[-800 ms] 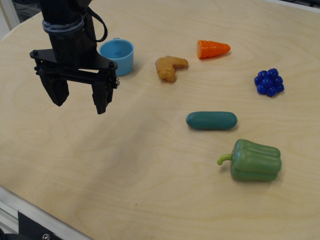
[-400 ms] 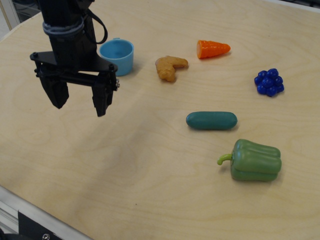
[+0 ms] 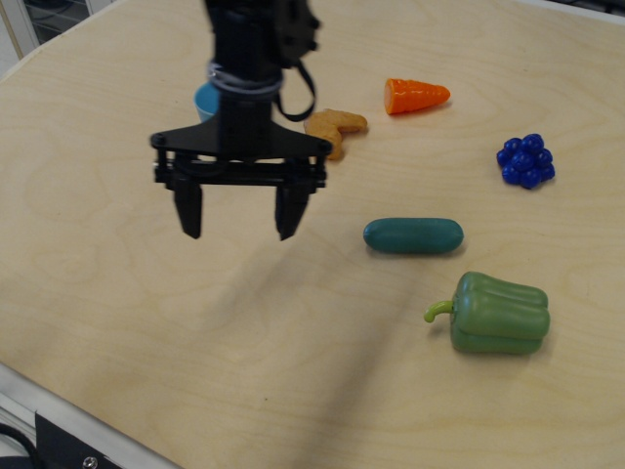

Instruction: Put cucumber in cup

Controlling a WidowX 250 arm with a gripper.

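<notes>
The dark teal-green cucumber lies on its side on the wooden table, right of centre. The light blue cup stands at the back left; the arm hides most of it and only a sliver of its left side shows. My black gripper hangs open and empty above the table, fingers pointing down. It is to the left of the cucumber and in front of the cup, touching neither.
A lighter green bell pepper lies just in front of the cucumber. A tan ginger-shaped toy, an orange carrot piece and blue grapes sit at the back. The table's front edge runs along the lower left.
The gripper has swung right, from in front-left of the cup toward the table's middle, closer to the cucumber. It has turned and stays open. The arm now covers most of the cup.
</notes>
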